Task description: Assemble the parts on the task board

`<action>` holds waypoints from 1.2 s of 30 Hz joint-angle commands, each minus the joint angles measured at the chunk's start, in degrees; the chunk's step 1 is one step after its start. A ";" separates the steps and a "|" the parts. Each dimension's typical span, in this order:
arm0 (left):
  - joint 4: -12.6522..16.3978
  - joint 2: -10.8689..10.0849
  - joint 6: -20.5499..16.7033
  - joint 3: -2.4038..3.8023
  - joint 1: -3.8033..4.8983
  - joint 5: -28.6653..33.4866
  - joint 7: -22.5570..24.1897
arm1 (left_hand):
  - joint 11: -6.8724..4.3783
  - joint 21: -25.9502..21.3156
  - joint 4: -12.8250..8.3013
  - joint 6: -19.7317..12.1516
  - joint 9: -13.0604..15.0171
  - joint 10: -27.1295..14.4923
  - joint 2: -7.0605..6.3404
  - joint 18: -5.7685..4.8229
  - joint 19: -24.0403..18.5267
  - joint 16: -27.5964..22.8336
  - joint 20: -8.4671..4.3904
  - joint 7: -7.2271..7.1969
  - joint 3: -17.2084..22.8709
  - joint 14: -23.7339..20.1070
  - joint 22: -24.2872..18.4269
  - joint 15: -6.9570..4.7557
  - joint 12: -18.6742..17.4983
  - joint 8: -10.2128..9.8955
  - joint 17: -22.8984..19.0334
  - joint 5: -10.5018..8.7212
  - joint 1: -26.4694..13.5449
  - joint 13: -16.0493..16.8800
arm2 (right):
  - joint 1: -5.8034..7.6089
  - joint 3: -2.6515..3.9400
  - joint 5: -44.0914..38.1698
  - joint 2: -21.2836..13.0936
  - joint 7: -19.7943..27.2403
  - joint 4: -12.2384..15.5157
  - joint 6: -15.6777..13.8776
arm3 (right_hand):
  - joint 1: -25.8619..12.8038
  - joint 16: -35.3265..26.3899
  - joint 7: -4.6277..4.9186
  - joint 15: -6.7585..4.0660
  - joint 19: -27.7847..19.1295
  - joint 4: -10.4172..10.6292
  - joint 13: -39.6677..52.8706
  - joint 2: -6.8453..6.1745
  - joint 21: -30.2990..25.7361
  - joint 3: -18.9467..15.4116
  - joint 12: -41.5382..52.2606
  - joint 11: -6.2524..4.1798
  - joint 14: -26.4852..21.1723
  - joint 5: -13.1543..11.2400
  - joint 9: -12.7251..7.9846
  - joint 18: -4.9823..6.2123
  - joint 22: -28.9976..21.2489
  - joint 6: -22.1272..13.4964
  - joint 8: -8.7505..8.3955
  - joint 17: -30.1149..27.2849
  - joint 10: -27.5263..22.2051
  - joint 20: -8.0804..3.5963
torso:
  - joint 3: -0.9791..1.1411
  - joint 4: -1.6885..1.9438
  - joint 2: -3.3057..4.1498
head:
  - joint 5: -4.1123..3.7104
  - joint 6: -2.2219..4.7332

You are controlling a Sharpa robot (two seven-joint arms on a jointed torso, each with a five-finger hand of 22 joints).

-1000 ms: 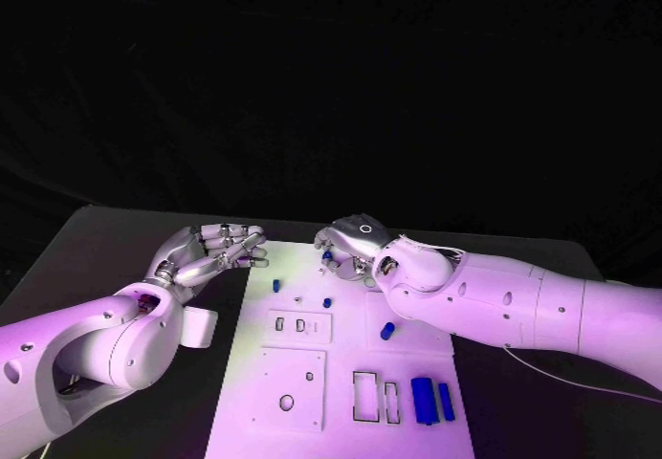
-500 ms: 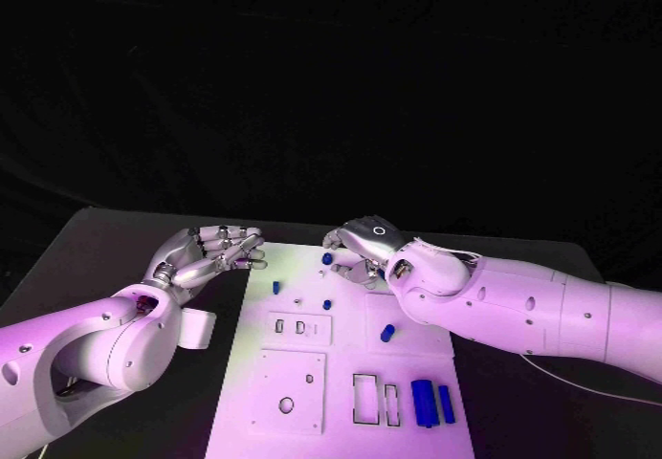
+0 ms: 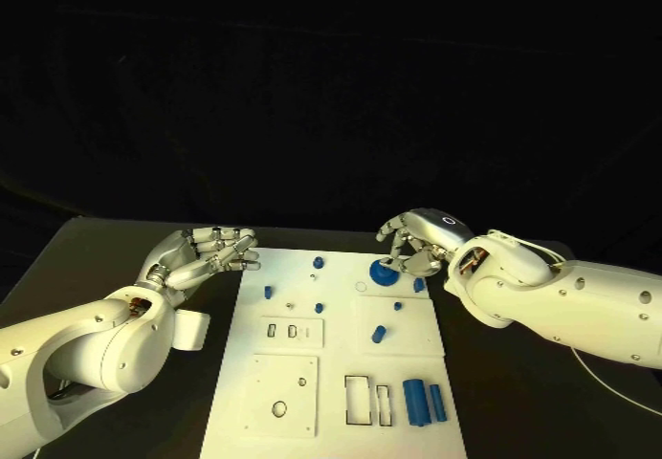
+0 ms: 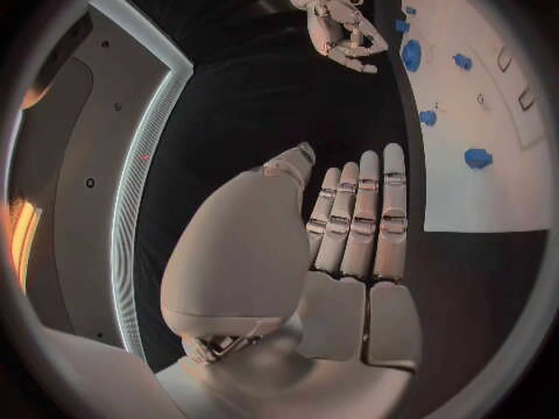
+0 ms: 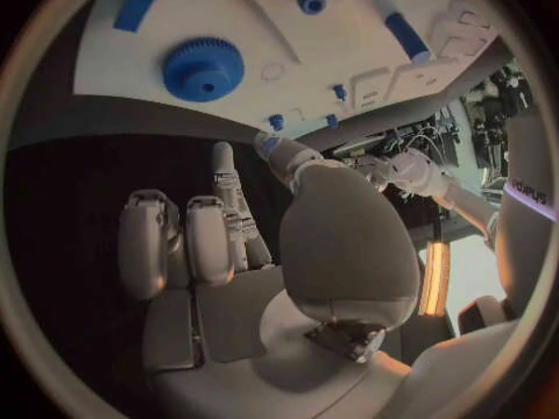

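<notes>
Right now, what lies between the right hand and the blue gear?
Nothing: in the right wrist view, bare black table separates the right hand from the blue gear on the board's edge.

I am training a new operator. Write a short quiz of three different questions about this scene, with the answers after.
1. True or false: the left hand holds a blue part.
2. Which hand is nearest the blue gear? A) left B) right
3. Fill in: the two long blue bars lie at the near ____ corner of the white board.

Key: 1 false, its fingers are apart and hold nothing. 2 B. 3 right.
</notes>
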 commanded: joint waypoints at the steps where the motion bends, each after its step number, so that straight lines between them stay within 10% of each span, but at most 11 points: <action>1: -0.20 0.31 1.28 0.04 0.08 -0.01 0.23 | 0.19 0.29 -0.12 -0.14 -0.06 -0.26 -0.10 0.50 -0.11 -0.32 0.11 0.05 0.32 -0.45 0.13 -0.18 -0.34 -0.35 0.12 -0.22 0.04 -0.07 | 0.09 0.03 8.09 -1.42 -0.55 0.62 6.40 | 0.29 0.62 -0.52 -0.75 0.67 -0.03 2.22 -0.57 0.69 -1.82 2.65 -0.52 1.99 0.73 0.30 -0.86 2.04 -0.51 0.25 0.86 1.75 -0.38 | 0.24 -0.45 -0.20 | -0.10 0.03; 2: -0.35 0.41 1.36 0.04 0.08 0.00 0.23 | 0.19 0.29 -0.12 -0.14 -0.06 -0.26 -0.10 0.50 -0.11 -0.32 0.11 0.05 0.32 -0.45 0.13 -0.18 -0.34 -0.35 0.12 -0.22 0.04 -0.07 | 0.10 0.03 8.68 -1.96 -0.84 0.59 7.43 | 0.52 1.22 -0.72 -0.98 1.25 -0.03 4.06 -0.68 1.34 -3.36 5.07 -0.81 2.22 0.91 0.42 -1.07 2.99 -1.26 0.24 1.85 3.24 -0.57 | 0.32 -0.53 -0.20 | -0.09 -0.02; 3: -0.48 0.50 1.42 0.04 0.08 0.00 0.23 | 0.19 0.29 -0.12 -0.14 -0.06 -0.26 -0.10 0.50 -0.11 -0.32 0.11 0.05 0.32 -0.45 0.13 -0.18 -0.34 -0.35 0.12 -0.22 0.04 -0.07 | 0.09 0.03 9.07 -2.27 -1.07 0.46 8.08 | 3.59 2.79 -0.94 -1.62 1.92 1.37 15.24 2.76 2.28 -10.55 15.27 -0.60 2.55 2.78 2.22 -1.52 4.43 -3.74 2.33 4.03 -4.24 -0.51 | 0.43 -0.62 -0.18 | -0.03 -0.01; 10: -1.04 0.90 1.73 0.03 0.06 0.01 0.23 | 0.18 0.34 -0.20 -0.11 -0.05 -0.23 -0.07 0.50 -0.15 -0.34 0.10 0.03 0.40 -0.47 0.16 -0.18 -0.34 -0.34 0.16 -0.20 0.13 -0.06 | -0.24 -0.02 10.35 -1.89 -1.83 -1.39 9.82 | 8.33 6.55 -0.22 -0.03 3.85 7.70 51.24 3.86 4.40 -16.51 51.53 0.16 3.64 3.51 5.33 -2.06 7.90 -8.08 7.65 10.79 -0.89 -0.20 | 0.71 -0.63 -0.05 | 0.00 -0.18; 36: -1.50 1.10 1.91 0.02 0.06 0.01 0.05 | 0.17 0.40 -0.27 -0.09 -0.05 -0.21 -0.05 0.50 -0.19 -0.35 0.09 0.02 0.47 -0.49 0.20 -0.19 -0.34 -0.34 0.20 -0.19 0.20 -0.05 | -1.58 -0.17 15.57 2.91 -0.73 -6.03 8.86 | 9.86 9.69 0.22 0.28 6.11 11.70 66.01 4.00 6.80 -16.20 66.04 0.45 4.86 5.78 6.10 -2.94 11.40 -8.36 10.80 17.76 5.99 0.44 | 0.76 -0.48 0.12 | 0.28 -0.86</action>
